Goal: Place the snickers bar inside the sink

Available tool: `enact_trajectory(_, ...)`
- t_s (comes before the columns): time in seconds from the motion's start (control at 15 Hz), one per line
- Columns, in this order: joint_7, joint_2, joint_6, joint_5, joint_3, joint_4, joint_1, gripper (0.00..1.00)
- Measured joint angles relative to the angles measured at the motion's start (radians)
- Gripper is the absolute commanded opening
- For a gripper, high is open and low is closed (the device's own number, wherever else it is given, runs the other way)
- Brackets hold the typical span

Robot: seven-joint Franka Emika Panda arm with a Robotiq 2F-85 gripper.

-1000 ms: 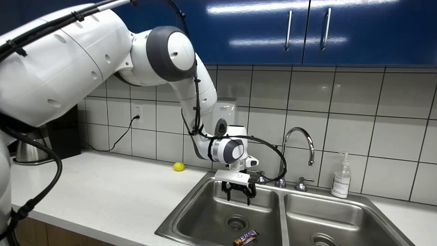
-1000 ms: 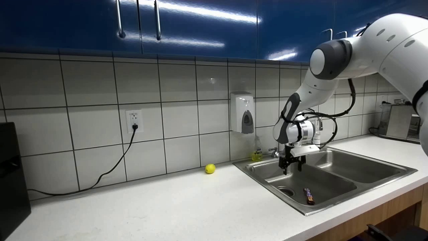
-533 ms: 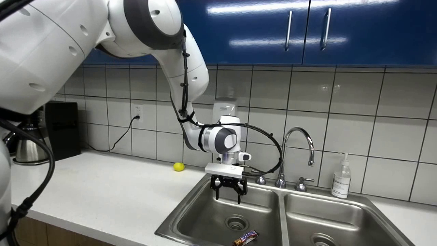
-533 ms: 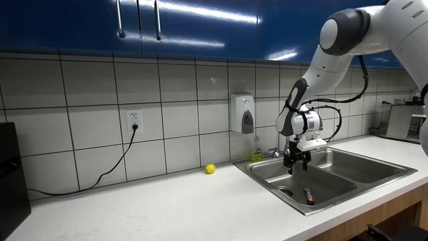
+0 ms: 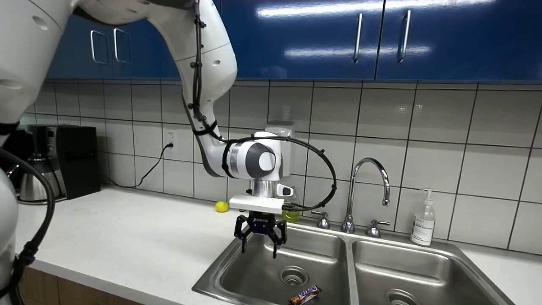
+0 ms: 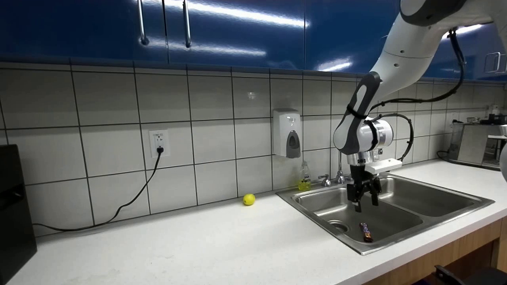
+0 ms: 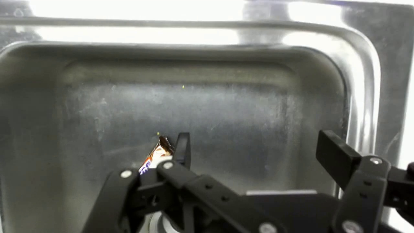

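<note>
Snickers bar (image 5: pixel 305 295) lies unmoved in the sink (image 5: pixel 351 267) while the jaws, wide and empty, shift away from the tiled wall (image 5: pixel 436 165), so placing looks done.

Snickers bar (image 5: pixel 305 295) in sink (image 5: pixel 250 275); gripper (image 5: pixel 259 251) above

White glare streaks the glossy blue cabinets (image 5: pixel 309 31) in both exterior views, and the tiles (image 5: pixel 336 110) beneath lie dim. In the wrist view, the rim of the sink (image 7: pixel 136 35) partly burns out to white around a dimmer, slightly blurred basin (image 7: pixel 236 126).
</note>
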Motion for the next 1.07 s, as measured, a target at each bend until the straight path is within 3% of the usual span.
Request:
enact_trajectory(0.6, 0.0, -0.26, -0.087, -0.055, -0.003, -0.248, 0.041, 1.0)
enact_trajectory(1.07, 0.001, -0.386, -0.111, -0.088, -0.015, -0.351, 0.043, 1.0)
